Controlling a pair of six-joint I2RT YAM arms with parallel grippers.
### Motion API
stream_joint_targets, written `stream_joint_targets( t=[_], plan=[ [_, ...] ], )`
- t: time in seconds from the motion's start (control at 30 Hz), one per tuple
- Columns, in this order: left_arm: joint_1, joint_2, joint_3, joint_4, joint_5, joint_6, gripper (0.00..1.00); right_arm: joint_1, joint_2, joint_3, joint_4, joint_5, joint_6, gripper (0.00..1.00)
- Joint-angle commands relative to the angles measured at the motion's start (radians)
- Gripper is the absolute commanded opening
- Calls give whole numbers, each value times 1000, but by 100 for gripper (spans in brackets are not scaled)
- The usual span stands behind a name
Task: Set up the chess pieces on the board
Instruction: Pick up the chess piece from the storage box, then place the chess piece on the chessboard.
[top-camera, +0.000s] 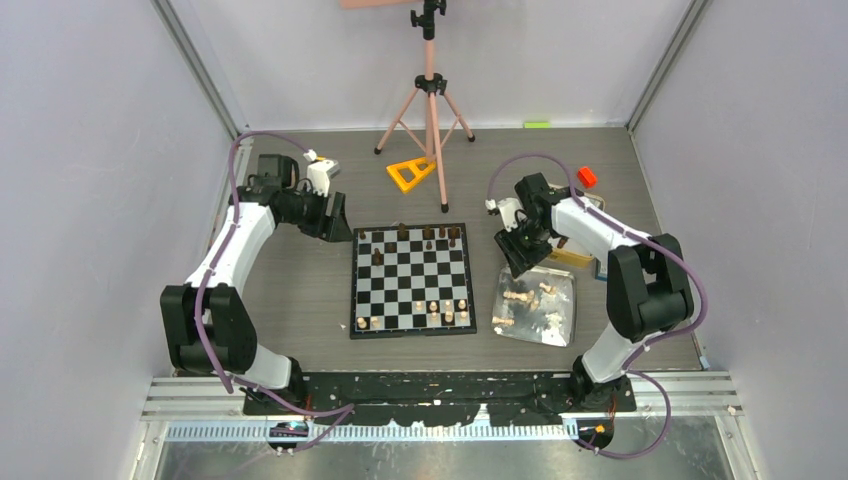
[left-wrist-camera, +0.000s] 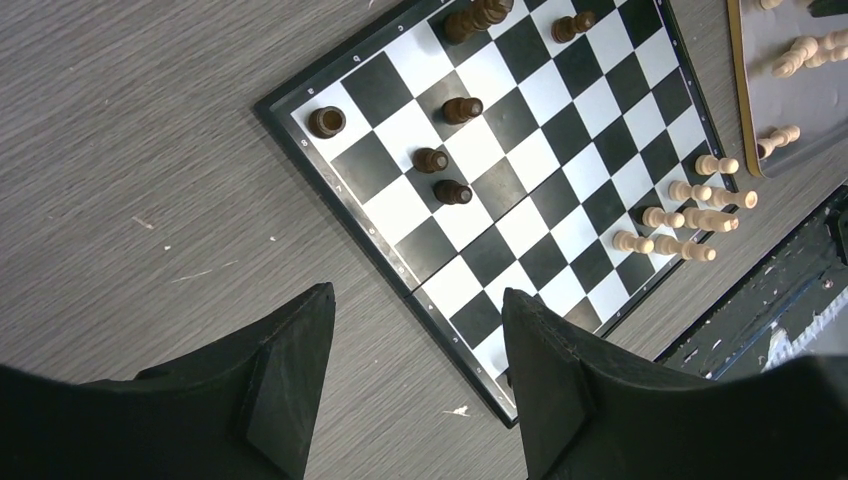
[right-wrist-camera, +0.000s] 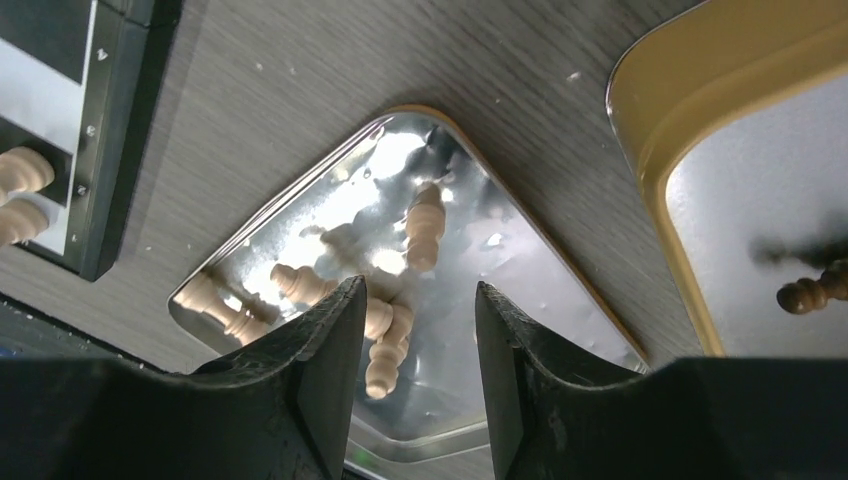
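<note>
The board (top-camera: 410, 288) lies in the middle of the table. Several dark brown pieces (top-camera: 428, 233) stand along its far rows and several light tan pieces (top-camera: 440, 312) along its near rows. More light pieces (top-camera: 525, 298) lie loose in a silver tray (top-camera: 562, 322) to the board's right. My right gripper (top-camera: 518, 262) hangs open and empty above the tray's far edge; in the right wrist view (right-wrist-camera: 420, 286) light pieces (right-wrist-camera: 424, 228) lie below its fingers. My left gripper (top-camera: 335, 222) is open and empty by the board's far left corner, over the board's edge in the left wrist view (left-wrist-camera: 417, 295).
A gold-rimmed tin (right-wrist-camera: 650, 150) beside the tray holds one dark piece (right-wrist-camera: 810, 293). A pink tripod (top-camera: 430, 100), a yellow triangular block (top-camera: 410, 173) and an orange block (top-camera: 586, 177) stand behind the board. Grey walls close in the table.
</note>
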Motion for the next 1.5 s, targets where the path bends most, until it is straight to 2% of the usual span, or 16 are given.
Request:
stream_joint_targets(
  t=[0.0,0.5,0.83,1.03,1.17,1.33,1.47],
  plan=[
    [7,-8,34,-2,32,4,65,-2,21,9,67,15,15,50],
    [7,-4,33,0,29,7,66,-1,80,19,62,-17,2,35],
    [7,2,34,-1,27,9,66,-1,52,69,2,-53,0,8],
    [7,-1,34,-1,20,8,67,18,10,144,-89,-69,-16,3],
    [7,2,37,-1,10,4,67,93,-4,199,-149,-71,-43,3],
    [7,7,44,-2,-32,4,67,280,-1,293,-208,-63,-83,3],
    [13,-1,37,17,-128,-7,68,422,41,390,-252,-58,-107,3]
  ],
)
